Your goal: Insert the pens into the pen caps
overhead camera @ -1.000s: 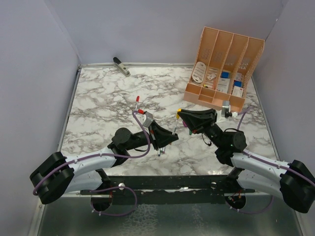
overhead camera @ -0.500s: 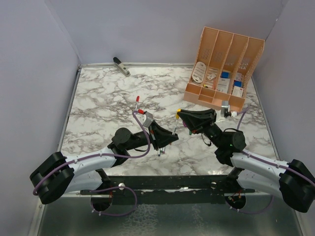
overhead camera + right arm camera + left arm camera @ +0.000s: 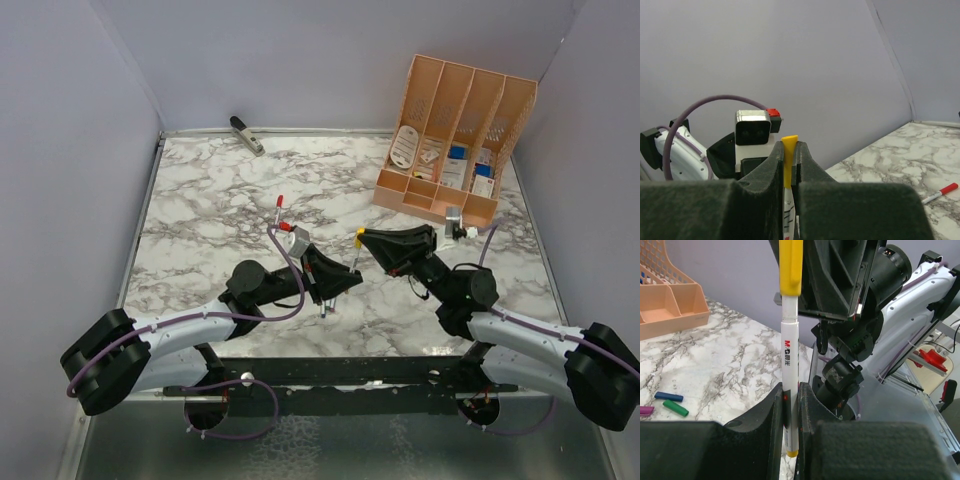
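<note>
Left fingers (image 3: 771,412): closed on the lower barrel of a white pen (image 3: 790,365), which stands upright between them. The pen's printed lettering faces the left wrist camera, and a short yellow end shows below the grip.

Right fingers (image 3: 807,165): pressed together on the yellow cap (image 3: 788,165). The cap's blunt end rises just above the fingertips, and the white barrel continues beneath it.

Junction: in the left wrist view the yellow cap sits in line with the pen, directly over its upper end, and the two meet. How far the pen has entered the cap cannot be told.

Position: in the top view, pen and cap are held above the middle of the marble worktop (image 3: 200,200), between the two arms. The right arm reaches in from the right, the left arm from the left.

Loose caps: a blue cap (image 3: 668,396), a green cap (image 3: 675,408) and a purple cap (image 3: 645,410) lie close together on the worktop, apart from the held pen.

Other items: a red-tipped pen (image 3: 279,206) lies on the worktop beyond the left arm. A peach organiser (image 3: 455,140) stands at the far right corner. A grey tool (image 3: 246,135) rests at the far edge.
</note>
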`<action>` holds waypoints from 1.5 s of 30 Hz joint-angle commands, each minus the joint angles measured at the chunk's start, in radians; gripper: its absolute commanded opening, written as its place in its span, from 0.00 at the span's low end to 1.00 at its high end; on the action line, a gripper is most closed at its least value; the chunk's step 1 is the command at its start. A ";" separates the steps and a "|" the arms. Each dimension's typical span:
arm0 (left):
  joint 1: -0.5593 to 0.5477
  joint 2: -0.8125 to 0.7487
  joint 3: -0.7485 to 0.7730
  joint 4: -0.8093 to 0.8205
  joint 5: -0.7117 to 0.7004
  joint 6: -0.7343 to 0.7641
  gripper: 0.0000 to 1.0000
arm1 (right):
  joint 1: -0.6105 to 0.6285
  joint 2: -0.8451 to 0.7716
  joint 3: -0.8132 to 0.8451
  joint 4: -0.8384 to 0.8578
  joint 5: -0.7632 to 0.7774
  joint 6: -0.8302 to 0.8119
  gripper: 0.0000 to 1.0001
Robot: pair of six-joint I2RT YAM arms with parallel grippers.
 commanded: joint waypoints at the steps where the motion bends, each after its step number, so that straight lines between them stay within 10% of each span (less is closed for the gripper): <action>1: 0.003 -0.015 0.003 0.075 -0.038 -0.002 0.00 | 0.002 0.009 -0.020 -0.008 -0.057 0.020 0.01; 45: 0.048 -0.126 0.077 0.037 -0.121 0.112 0.00 | 0.101 0.160 -0.065 -0.260 -0.053 -0.021 0.01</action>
